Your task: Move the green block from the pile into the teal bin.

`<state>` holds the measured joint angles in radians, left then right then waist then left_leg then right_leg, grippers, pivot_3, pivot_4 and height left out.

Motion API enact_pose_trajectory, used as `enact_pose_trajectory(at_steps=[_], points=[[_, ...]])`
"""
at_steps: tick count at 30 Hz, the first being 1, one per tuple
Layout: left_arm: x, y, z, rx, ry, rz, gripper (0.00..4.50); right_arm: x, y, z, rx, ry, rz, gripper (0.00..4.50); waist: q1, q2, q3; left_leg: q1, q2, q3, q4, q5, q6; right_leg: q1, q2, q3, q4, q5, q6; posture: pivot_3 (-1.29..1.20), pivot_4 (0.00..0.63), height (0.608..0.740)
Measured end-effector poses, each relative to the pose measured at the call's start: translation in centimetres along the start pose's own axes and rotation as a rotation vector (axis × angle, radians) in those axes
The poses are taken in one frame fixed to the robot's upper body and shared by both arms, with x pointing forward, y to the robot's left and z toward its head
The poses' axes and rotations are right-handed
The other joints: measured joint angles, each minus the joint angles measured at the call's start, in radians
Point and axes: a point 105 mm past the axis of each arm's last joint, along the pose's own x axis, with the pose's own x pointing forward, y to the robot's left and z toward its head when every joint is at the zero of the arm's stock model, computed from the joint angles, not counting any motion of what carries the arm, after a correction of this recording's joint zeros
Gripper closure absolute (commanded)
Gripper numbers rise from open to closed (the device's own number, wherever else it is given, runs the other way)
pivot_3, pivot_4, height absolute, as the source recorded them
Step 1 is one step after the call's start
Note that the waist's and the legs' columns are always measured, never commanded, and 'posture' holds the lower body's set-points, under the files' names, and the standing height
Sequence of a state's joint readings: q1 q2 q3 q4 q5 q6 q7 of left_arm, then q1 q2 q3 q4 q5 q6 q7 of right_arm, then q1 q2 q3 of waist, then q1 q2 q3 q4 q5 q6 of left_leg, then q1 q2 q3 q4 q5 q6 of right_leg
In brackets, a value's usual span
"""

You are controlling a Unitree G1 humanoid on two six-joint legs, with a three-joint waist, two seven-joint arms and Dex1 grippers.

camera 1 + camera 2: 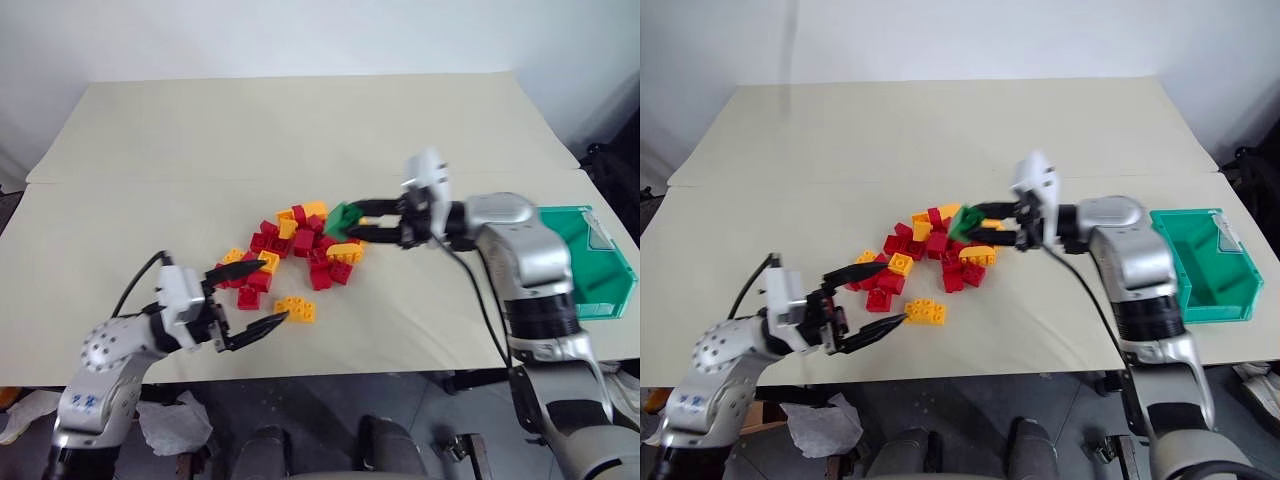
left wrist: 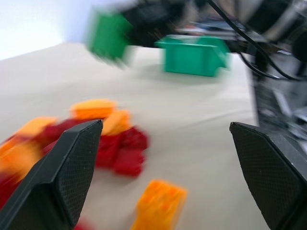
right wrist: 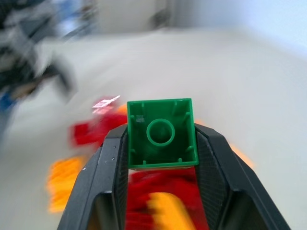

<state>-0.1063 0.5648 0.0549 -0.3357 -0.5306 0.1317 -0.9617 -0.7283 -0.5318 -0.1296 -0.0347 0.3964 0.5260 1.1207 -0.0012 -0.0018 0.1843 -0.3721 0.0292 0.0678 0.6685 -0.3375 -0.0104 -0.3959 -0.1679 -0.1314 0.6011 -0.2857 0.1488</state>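
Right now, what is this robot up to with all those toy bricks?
It is sorting. Its right gripper is clamped on the green block, held just above the pile of red and yellow bricks. The teal bin, by the table's right edge, is the goal. The left gripper hangs open near a stray yellow brick.

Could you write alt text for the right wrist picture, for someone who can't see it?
Seen from the wrist, the right gripper holds the green block between its jaws, hollow underside facing the camera. Below it, the pile of red and orange bricks lies on a pale table.
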Motion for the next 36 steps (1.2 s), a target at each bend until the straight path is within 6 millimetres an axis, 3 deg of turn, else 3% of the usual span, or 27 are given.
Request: enact_pose_trajectory(at_steps=[4,11,15,25,29,34,36], points=[[2.1,0.2,-0.1,-0.023,-0.039,-0.096,0.0,-8.9,-2.5,0.6,-0.072,0.089,-0.352,2.99,0.025,0.0,0.0,0.0,0.0,0.001,-0.001,0.0,0.001,0.001,0.0,0.0,-0.004,0.0,0.0,0.0,0.15,0.74],[2.7,1.9,-0.1,-0.028,-0.056,-0.12,0.0,-19.9,-4.6,-1.1,-0.049,0.356,-0.814,2.99,0.024,0.0,0.0,0.001,0.0,0.004,0.0,0.0,0.001,0.002,0.001,0.001,-0.006,0.0,0.0,0.0,0.15,0.74],[3.2,1.9,-0.3,-0.035,-0.073,-0.141,0.0,-24.0,-5.6,-3.2,0.034,0.433,-1.01,2.99,0.022,0.0,0.0,0.001,0.0,0.005,0.002,0.0,0.002,0.003,0.001,0.002,-0.006,0.0,0.0,0.0,0.15,0.74],[4.4,1.3,0.7,0.018,-0.127,-0.199,0.0,-25.4,-6.6,-7.2,0.173,0.512,-1.078,2.99,0.024,0.001,-0.001,0.0,0.0,0.005,0.005,0.0,0.002,0.003,0.001,0.003,-0.006,0.0,0.0,0.0,0.15,0.74],[4.4,1.3,0.9,0.023,-0.132,-0.194,0.0,-25.1,-6.4,-7.5,0.256,0.533,-1.047,1.67,0.026,0.001,-0.001,-0.001,0.0,0.004,0.007,0.0,0.003,0.003,0.0,0.002,-0.006,0.0,0.0,0.0,0.15,0.74],[4.3,1.3,0.6,0.013,-0.129,-0.179,0.0,-25.3,-7.0,-6.6,0.191,0.522,-1.071,0.01,0.025,0.001,-0.001,-0.001,0.0,0.004,0.008,-0.001,0.003,0.003,0.001,0.002,-0.006,0.0,0.0,0.0,0.15,0.74],[4.3,1.3,0.6,0.01,-0.129,-0.173,0.0,-25.4,-7.2,-6.0,0.157,0.522,-1.073,0.01,0.026,0.001,-0.001,-0.002,0.0,0.004,0.009,-0.001,0.003,0.003,0.001,0.002,-0.006,0.0,0.0,0.0,0.15,0.74]])
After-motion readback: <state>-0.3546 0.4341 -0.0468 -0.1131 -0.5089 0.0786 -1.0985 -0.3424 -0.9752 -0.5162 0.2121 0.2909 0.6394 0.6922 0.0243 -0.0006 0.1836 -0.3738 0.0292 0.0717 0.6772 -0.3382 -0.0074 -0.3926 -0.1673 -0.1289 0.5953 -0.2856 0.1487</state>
